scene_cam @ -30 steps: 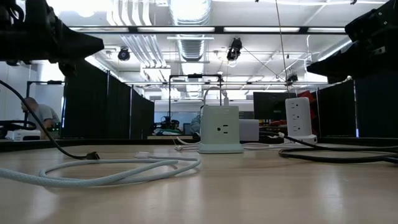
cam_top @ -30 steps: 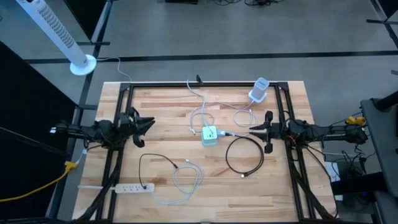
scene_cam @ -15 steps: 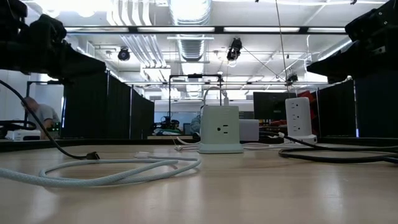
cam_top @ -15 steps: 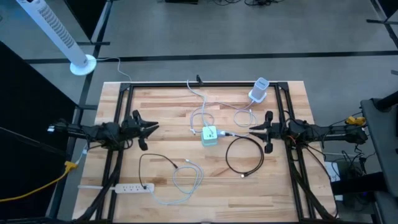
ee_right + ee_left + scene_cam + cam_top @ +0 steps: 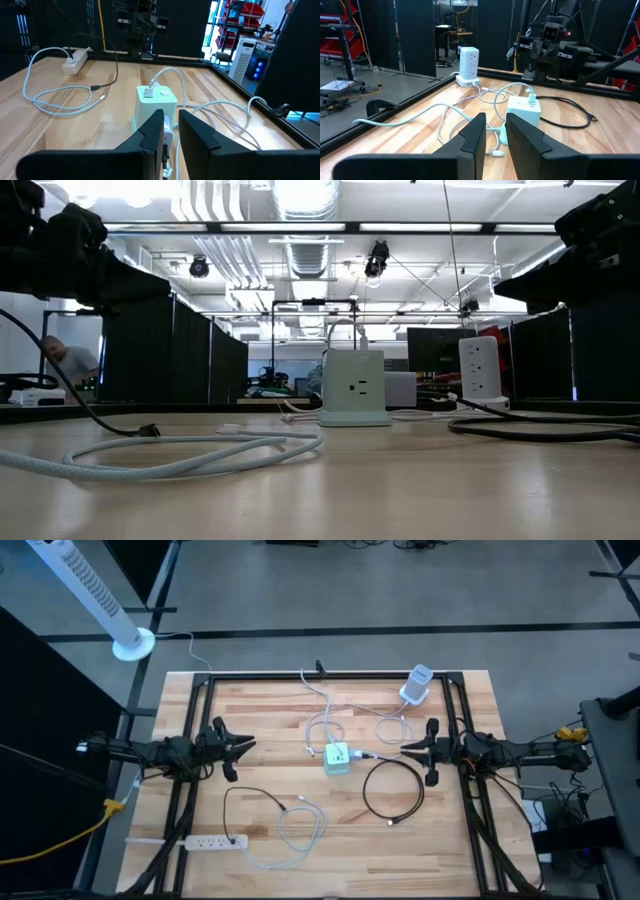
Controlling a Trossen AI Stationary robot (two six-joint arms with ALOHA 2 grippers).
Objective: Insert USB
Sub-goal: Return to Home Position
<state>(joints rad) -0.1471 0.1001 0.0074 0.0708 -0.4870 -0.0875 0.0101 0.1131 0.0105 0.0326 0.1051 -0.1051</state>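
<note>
A pale green power cube point(image 5: 337, 757) point(image 5: 354, 388) point(image 5: 524, 111) point(image 5: 156, 102) stands at mid-table with a white plug point(image 5: 150, 91) in its top. A white cable coil point(image 5: 300, 825) point(image 5: 180, 455) lies near it, its free end point(image 5: 228, 429) on the wood. My left gripper point(image 5: 243, 745) point(image 5: 495, 131) hovers left of the cube and points at it, fingers a narrow gap apart. My right gripper point(image 5: 405, 748) point(image 5: 171, 125) hovers right of the cube and faces it, also narrowly open. Both grip nothing.
A black cable loop point(image 5: 393, 790) lies near the right gripper. A white tower outlet point(image 5: 416, 685) point(image 5: 469, 64) stands at the far edge, a white power strip point(image 5: 215, 841) at the near left. White cords point(image 5: 325, 720) run behind the cube. A person point(image 5: 62, 365) sits in the room beyond.
My left gripper has moved a little toward the table's right, closer to the cube, and has come down somewhat. It has been still for the last half second. The right arm and the cables have not moved.
</note>
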